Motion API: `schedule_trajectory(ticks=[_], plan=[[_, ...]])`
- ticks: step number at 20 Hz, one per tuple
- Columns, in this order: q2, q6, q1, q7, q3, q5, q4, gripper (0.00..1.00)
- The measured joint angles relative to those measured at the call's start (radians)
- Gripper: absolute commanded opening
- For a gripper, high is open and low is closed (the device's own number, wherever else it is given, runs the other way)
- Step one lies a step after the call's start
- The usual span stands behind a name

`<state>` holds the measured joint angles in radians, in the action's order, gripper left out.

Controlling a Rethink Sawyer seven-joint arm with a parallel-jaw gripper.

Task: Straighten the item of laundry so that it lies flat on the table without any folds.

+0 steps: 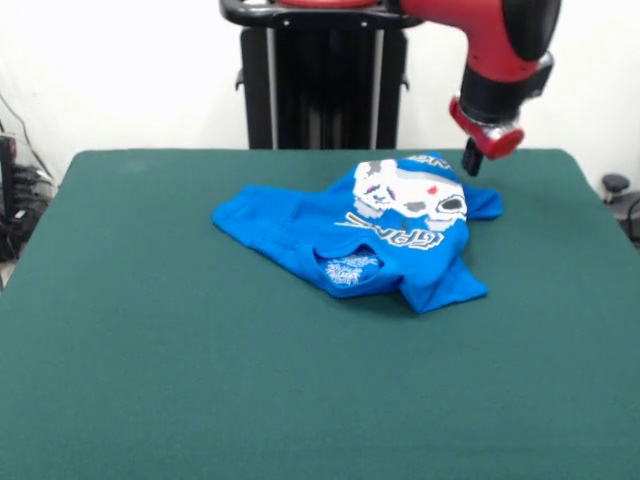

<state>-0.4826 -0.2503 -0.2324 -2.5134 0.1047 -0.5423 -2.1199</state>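
Note:
The item of laundry (370,235), a bright blue T-shirt with a white print and lettering, lies crumpled and folded over itself on the dark green table (200,380), toward the far middle. Part of the print faces up and part is bent under a fold. My gripper (472,160) hangs from the red arm just above the shirt's far right corner, apart from the cloth. Its dark tips show close together, with nothing seen between them.
The black pedestal (320,80) stands behind the table's far edge. Cables and dark gear (15,200) lie off the table's left side, and a small black object (615,185) sits off its right side.

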Motion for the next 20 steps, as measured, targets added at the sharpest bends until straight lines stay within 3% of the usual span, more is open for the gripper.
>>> schedule_trajectory(ticks=[7,8,20], plan=[[-0.009,0.043,0.002,0.0,0.074,-0.057,0.019,0.0],[-0.022,0.054,-0.001,0.0,0.107,-0.063,0.027,1.0],[-0.098,0.09,0.09,0.0,0.082,-0.077,0.027,1.0]])
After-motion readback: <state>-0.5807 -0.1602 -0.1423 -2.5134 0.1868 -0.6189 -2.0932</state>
